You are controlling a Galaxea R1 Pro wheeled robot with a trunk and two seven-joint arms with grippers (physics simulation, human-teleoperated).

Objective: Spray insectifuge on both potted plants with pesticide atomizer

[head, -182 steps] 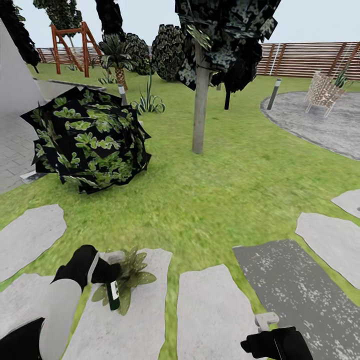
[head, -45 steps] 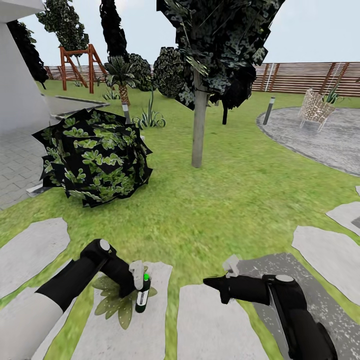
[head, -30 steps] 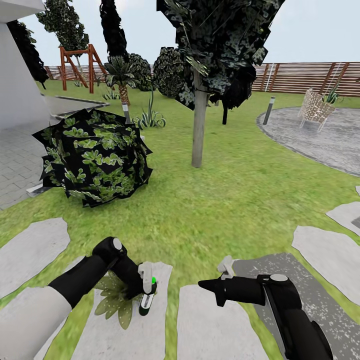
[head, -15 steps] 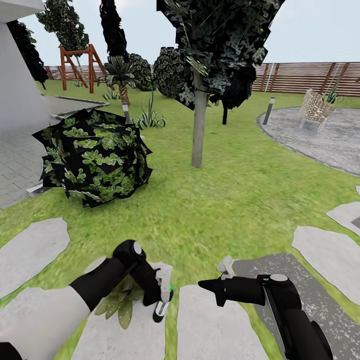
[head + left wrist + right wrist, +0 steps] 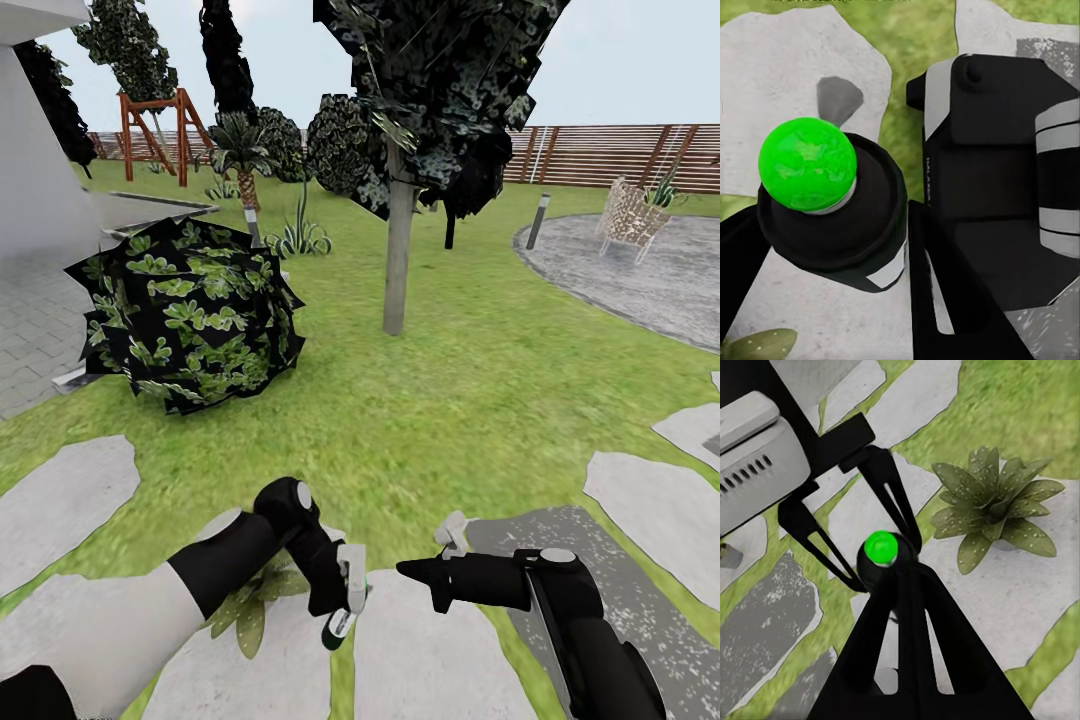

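Head view: the left gripper [image 5: 345, 600] sits low, just left of centre, its fingers clamped on the pesticide atomizer [image 5: 340, 626]. Only the bottle's lower end pokes out below the fingers; the spray head is hidden. Behind the left forearm a potted plant [image 5: 250, 598] is half covered, its pot not visible. The right gripper [image 5: 452, 532] is at lower centre-right over a pale stepping stone [image 5: 430, 650]; whether its fingers are parted or closed cannot be told here. The lawn [image 5: 450, 400] ahead is open up to the tree trunk [image 5: 397, 250] and the dark bush [image 5: 190, 310] at left. Half a second ago the left gripper and bottle were slightly further left and nearer the plant; the right arm has not moved.

Left wrist view: the atomizer [image 5: 832, 202] is seen end-on at centre-left, with a bright green ball on top; the right arm's black body crowds the frame's right half.

Right wrist view: the atomizer [image 5: 881, 551] is at centre, and the plant [image 5: 994, 506] sits at upper right on a stone.
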